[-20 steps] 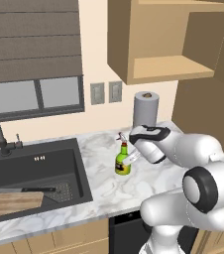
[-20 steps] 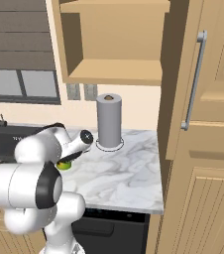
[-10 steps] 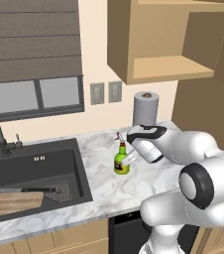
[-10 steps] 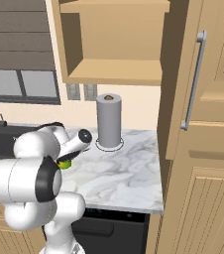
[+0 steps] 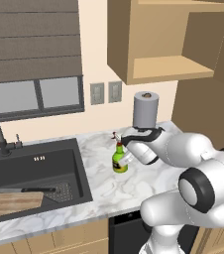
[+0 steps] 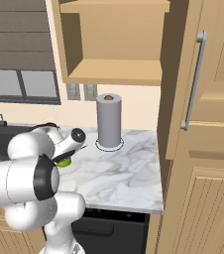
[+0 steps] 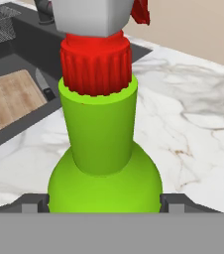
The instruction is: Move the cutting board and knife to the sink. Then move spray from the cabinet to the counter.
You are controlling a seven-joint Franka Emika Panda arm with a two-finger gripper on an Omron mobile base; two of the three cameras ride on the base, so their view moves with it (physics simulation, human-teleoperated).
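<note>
On the marble table (image 5: 134,183), near the middle of the left base frame, the spray (image 5: 119,158) is standing upright, a little right of the sink (image 5: 32,171) and lower left of the grey paper towel roll (image 5: 145,110). The jaws (image 5: 129,147) are spread wide on either side of the bottle, which is held between them; in the hand view the two dark fingertips (image 7: 32,202) are flanking the green body low in the frame touching it on each side, gripping it. Compared with a second ago, the spray is slightly further left, along with the hand, and the jaws are staying just as wide. The arm is shifting slightly: its wrist and forearm are edging left in the left base frame, while the hand is lingering by the bottle's neck. In the right base frame the bottle (image 6: 63,160) is showing as a sliver of green behind the white arm at left centre. The cutting board (image 5: 10,203) is lying flat in the sink at the lower left, with the knife (image 5: 22,190) just above it beside the drain grid; both are lying as they were earlier. The open cabinet (image 5: 168,74) niche is hanging at the upper right.
</note>
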